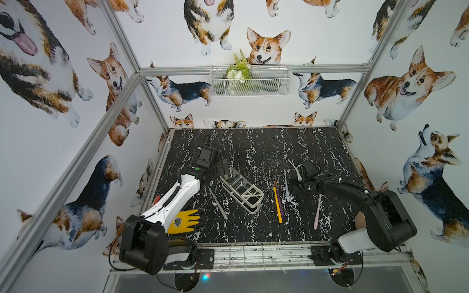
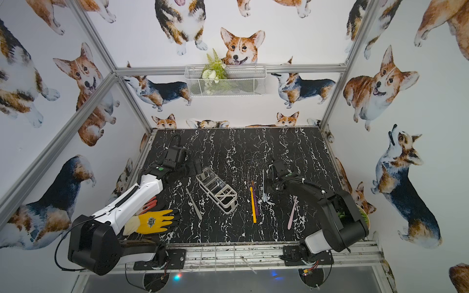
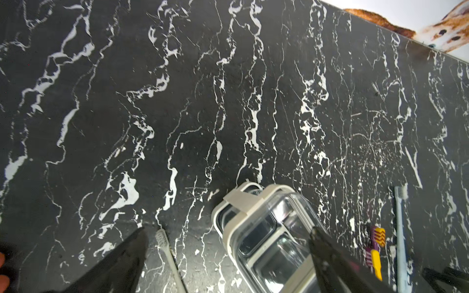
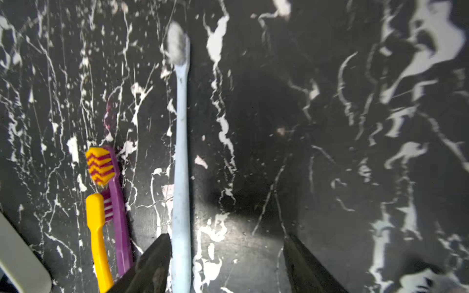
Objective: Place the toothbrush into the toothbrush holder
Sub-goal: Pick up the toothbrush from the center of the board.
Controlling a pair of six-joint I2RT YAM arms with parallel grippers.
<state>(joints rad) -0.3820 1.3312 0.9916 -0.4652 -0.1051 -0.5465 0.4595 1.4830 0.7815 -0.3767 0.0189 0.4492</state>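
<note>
The toothbrush holder (image 1: 241, 190) (image 2: 217, 190) is a long white-framed caddy with clear walls, lying slantwise left of the table's middle. My left gripper (image 1: 222, 166) (image 3: 228, 236) is open at its far end, and that end (image 3: 266, 228) sits between the fingers. A light blue toothbrush (image 1: 286, 186) (image 4: 180, 165) lies flat to the right. My right gripper (image 1: 291, 189) (image 4: 228, 243) is open astride its handle, which rests against one finger (image 4: 157, 253). Yellow (image 1: 277, 205) and purple (image 1: 280, 201) toothbrushes lie side by side between holder and blue brush.
A grey toothbrush (image 1: 218, 204) lies left of the holder and a pink one (image 1: 317, 211) near the right arm. A yellow glove (image 1: 185, 220) sits under the left arm. A white wire-mesh basket (image 1: 269, 86) with a plant hangs on the back wall.
</note>
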